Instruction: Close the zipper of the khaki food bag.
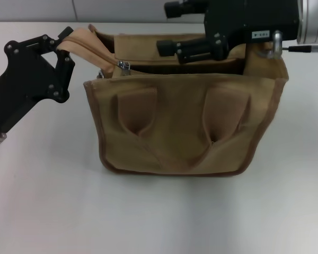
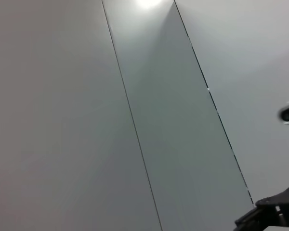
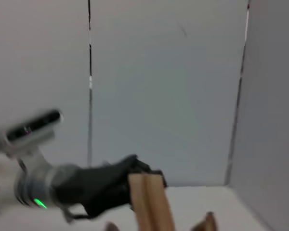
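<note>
My left hand (image 1: pixel 63 45) pinches the left end of the khaki food bag (image 1: pixel 185 127) at desk (image 1: pixel 42 201) centre; wide bare margins. Right hand (image 1: pixel 167 46) over the gaping zipper (image 1: pixel 123 65), open and empty.

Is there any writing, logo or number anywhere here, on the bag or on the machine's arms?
Small white label on the right gripper's black housing: too small and blurred to read.
khaki food bag: no writing or logo visible.
left gripper, clamped on the bag's end flap: no markings visible.
Both wrist views: no text, plain wall panels.
</note>
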`<state>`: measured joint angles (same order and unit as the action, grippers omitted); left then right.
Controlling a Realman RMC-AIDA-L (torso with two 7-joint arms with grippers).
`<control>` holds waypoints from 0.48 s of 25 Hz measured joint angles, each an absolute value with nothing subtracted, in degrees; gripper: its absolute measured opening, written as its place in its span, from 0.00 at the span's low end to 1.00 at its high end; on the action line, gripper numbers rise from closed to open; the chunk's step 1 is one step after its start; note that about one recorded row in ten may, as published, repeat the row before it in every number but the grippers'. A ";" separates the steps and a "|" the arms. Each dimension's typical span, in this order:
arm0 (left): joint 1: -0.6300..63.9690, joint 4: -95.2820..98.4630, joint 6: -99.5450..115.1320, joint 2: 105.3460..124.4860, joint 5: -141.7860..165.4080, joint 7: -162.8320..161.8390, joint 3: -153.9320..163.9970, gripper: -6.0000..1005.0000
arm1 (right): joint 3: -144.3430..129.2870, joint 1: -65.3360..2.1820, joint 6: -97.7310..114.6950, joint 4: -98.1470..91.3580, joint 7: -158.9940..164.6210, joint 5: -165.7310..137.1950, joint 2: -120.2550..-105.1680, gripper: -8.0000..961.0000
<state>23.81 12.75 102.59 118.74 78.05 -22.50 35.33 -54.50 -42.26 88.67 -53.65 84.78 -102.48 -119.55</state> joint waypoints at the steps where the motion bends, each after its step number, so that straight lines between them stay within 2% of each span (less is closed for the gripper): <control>1: 23.76 12.74 102.60 118.74 78.05 -22.50 35.33 0.03 | -55.48 -41.40 87.22 -53.30 80.14 -101.38 -119.64 0.82; 12: 23.67 12.71 103.02 118.80 77.69 -23.17 35.15 0.03 | -64.65 -37.83 81.49 -48.90 46.91 -88.85 -119.56 0.82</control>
